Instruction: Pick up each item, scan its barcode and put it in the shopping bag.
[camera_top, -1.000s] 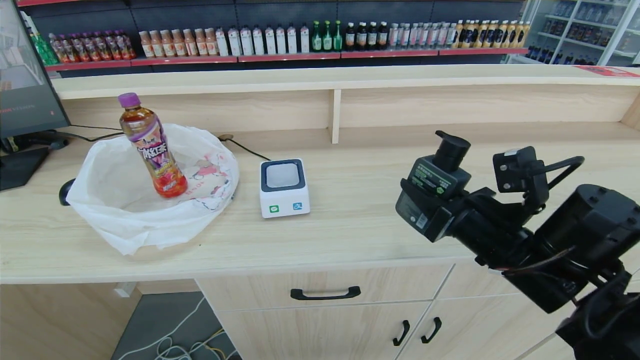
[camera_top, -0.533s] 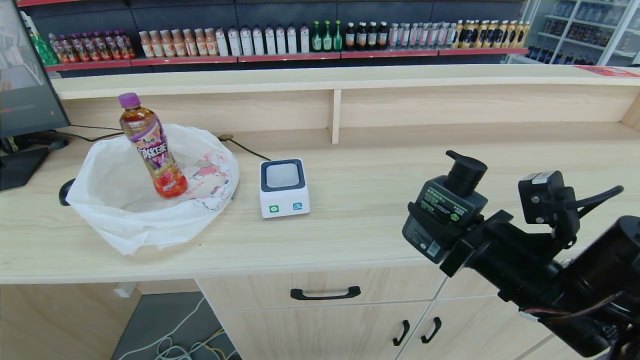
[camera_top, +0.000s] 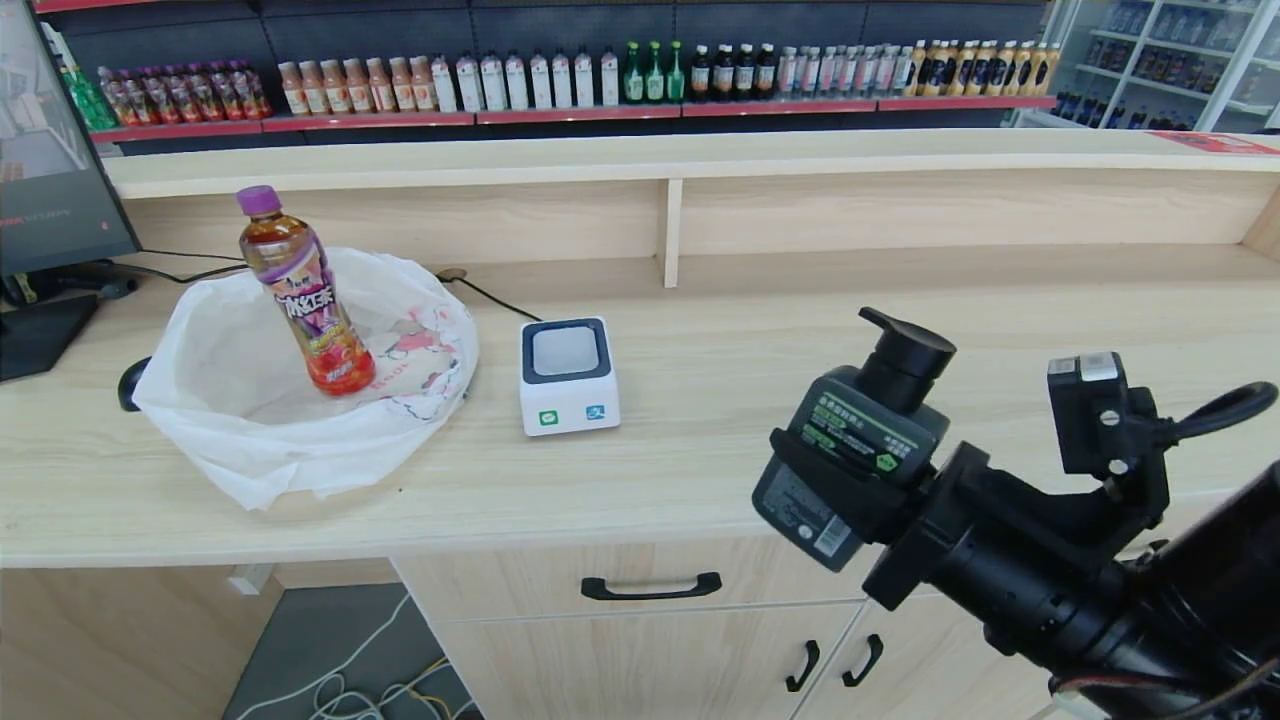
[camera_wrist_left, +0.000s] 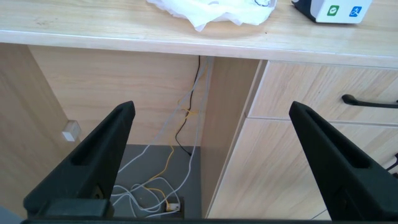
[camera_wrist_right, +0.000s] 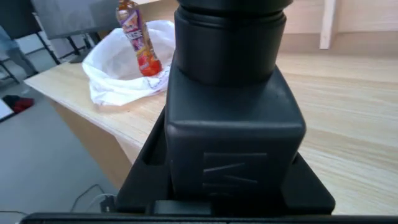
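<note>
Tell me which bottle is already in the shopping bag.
The purple-capped tea bottle, standing in the white bag; the dark bottle is clamped in the right gripper.

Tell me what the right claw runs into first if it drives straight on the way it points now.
The right claw, shut on the dark bottle, points across the counter toward the scanner. The scanner looks likeliest to be met first, though depth is unclear.
</note>
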